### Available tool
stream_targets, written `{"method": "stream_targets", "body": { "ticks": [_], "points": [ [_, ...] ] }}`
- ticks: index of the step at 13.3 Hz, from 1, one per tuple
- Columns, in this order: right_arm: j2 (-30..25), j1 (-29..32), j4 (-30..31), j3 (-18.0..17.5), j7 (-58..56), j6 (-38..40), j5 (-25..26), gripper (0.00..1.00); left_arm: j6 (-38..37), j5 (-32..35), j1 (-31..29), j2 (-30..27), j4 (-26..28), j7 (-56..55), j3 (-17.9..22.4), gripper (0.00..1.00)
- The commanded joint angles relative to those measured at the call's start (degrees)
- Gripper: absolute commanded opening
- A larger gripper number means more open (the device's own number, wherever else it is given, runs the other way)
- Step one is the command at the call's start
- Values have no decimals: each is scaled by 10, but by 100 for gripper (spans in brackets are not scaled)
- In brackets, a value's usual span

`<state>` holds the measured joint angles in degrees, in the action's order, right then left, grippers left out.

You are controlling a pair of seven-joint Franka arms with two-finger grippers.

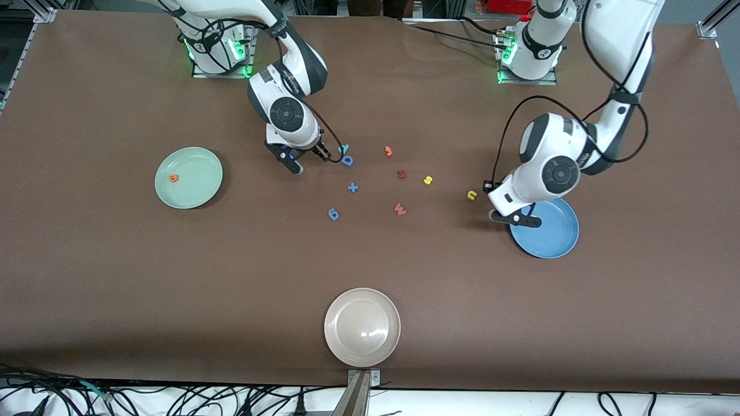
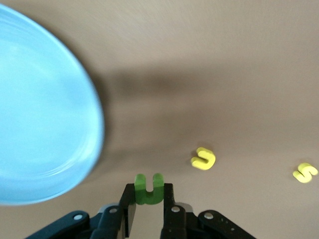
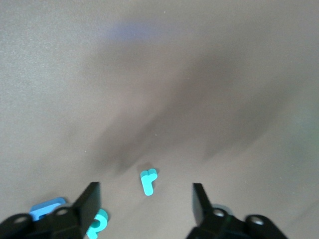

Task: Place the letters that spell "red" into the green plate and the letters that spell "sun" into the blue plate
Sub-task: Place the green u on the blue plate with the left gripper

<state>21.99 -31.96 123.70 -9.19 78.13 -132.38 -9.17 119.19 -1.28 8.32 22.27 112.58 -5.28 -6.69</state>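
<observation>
My left tool (image 2: 148, 206) is gripping the green "n" (image 2: 149, 188) beside the blue plate (image 2: 40, 114); my right tool (image 3: 144, 201) is hanging wide over the teal "r" (image 3: 147, 181).

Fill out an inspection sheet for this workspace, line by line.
Surface: brown table, flat.
Job's things: orange e in the green plate; blue plate shows no letters; green n held; yellow u and yellow s on the table; teal r and teal d on the table.
Clutter: beige plate, blue D, plus sign, blue 6, orange 3, pink W, dark red letter.
Grippers: left tool shut on the n beside the blue plate's rim; right tool open over the r.
Cables: black cables along the table's edge nearest the camera.
Surroundings: metal frame parts and a red box beyond the table's far edge.
</observation>
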Motion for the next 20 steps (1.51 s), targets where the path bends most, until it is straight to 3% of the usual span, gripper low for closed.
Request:
{"method": "stream_targets", "body": {
  "ticks": [1, 5, 7, 8, 10, 12, 15, 18, 20],
  "points": [
    [-3, -11, 3, 0, 11, -5, -1, 97, -62, 89, -26, 4, -53, 17, -3, 12],
    [9, -19, 4, 0, 11, -16, -1, 96, -50, 104, -86, 77, -104, 111, -2, 13],
    [24, -21, 14, 0, 11, -55, -1, 95, -20, 102, -124, 101, -102, 181, -3, 19],
    [31, -21, 16, 0, 11, -67, -1, 95, -10, 97, -130, 109, -99, 191, -3, 32],
    [31, -21, 16, 0, 11, -68, 0, 95, -9, 95, -124, 110, -99, 186, -4, 100],
    [31, -21, 16, 0, 11, -68, 0, 84, -11, 94, -124, 108, -98, 184, -9, 100],
    [31, -21, 16, 0, 9, -67, 0, 39, -27, 79, -121, 96, -98, 146, -34, 100],
    [31, -21, 16, 0, 8, -67, 0, 4, -33, 76, -121, 92, -94, -43, -88, 100],
    [31, -21, 16, 0, 8, -67, 0, 0, -31, 75, -120, 97, -93, -235, -129, 100]
  ]
}}
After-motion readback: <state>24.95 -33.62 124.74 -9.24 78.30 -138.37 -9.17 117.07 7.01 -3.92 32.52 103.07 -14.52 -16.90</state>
